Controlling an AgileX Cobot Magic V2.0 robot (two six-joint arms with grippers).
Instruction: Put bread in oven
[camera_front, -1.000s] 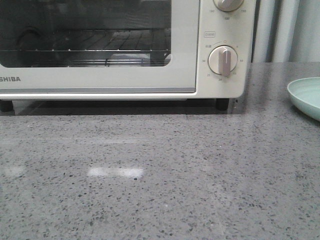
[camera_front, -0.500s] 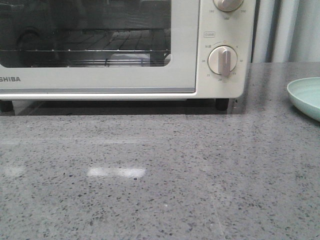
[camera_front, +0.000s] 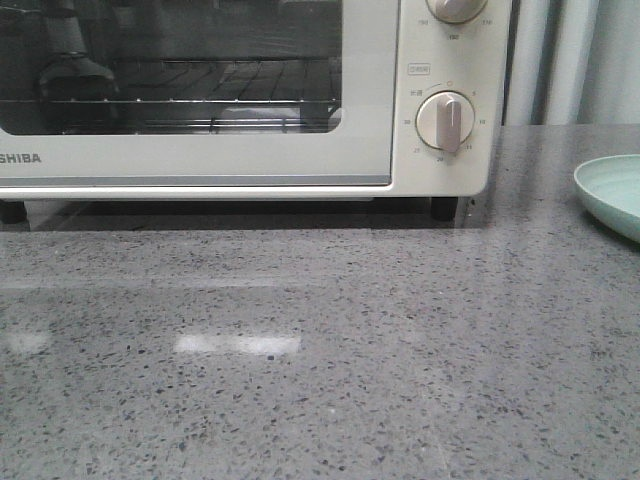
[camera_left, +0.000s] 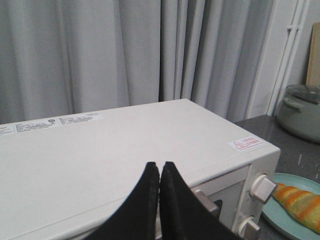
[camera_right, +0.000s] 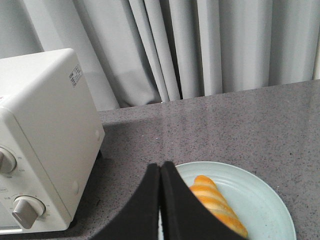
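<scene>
Grey curtains (camera_right: 210, 45) back the scene, and a speckled grey countertop (camera_front: 320, 340) carries the equipment.

Check the left gripper (camera_left: 159, 172) first: in the left wrist view its two black fingers are pressed together with nothing between them, at lower centre of the frame, above the oven's flat top. Check the right gripper (camera_right: 160, 172) next: in the right wrist view its fingers likewise meet tip to tip and hold nothing, at lower centre, over the left rim of the plate (camera_right: 260, 200).

Locate the bread (camera_right: 217, 202) on that pale green plate; the striped orange roll lies just right of the right gripper's fingers. You will also find it at the lower right of the left wrist view.

Note the oven (camera_front: 250, 100) filling the upper left of the front view, door closed, wire rack (camera_front: 200, 100) visible behind the glass. A dim shape at the upper left of the glass may be a reflection; you cannot confirm this. The plate sits well apart from the oven, at the right edge.
</scene>
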